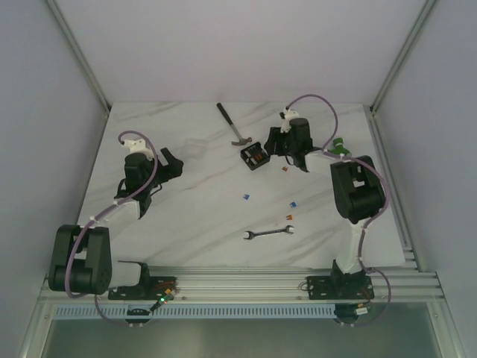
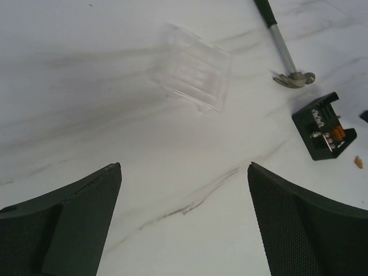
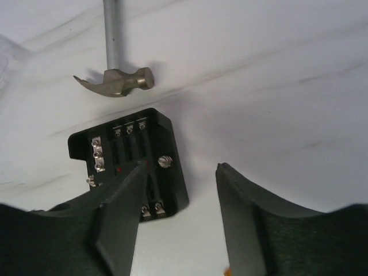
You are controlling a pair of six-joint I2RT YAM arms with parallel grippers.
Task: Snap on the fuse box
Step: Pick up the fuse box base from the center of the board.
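1. Left gripper (image 2: 184,172): jaws wide apart, nothing in them, hovering near the left edge of the worktop (image 1: 186,224). The clear cover (image 2: 192,75) lies flat just ahead of it. It looks thin and slick, so my guess is the fingers could skate it along instead of picking it up.
2. Hammer (image 1: 232,125): the head sits just beside the fuse box on its far side. It could foul the cover on the way down.
3. Fuse box (image 3: 129,161): lid off, right of centre toward the far edge, well apart from the cover. It's probably light enough to scoot under a press if nothing braces it.
4. Right gripper (image 3: 181,169): jaws apart and empty. One finger hangs over the box and the other is off to its side. Closing like that might tip or shove it.
5. Loose orange fuse (image 1: 284,171): it lies near the box and could get dragged in under an edge.
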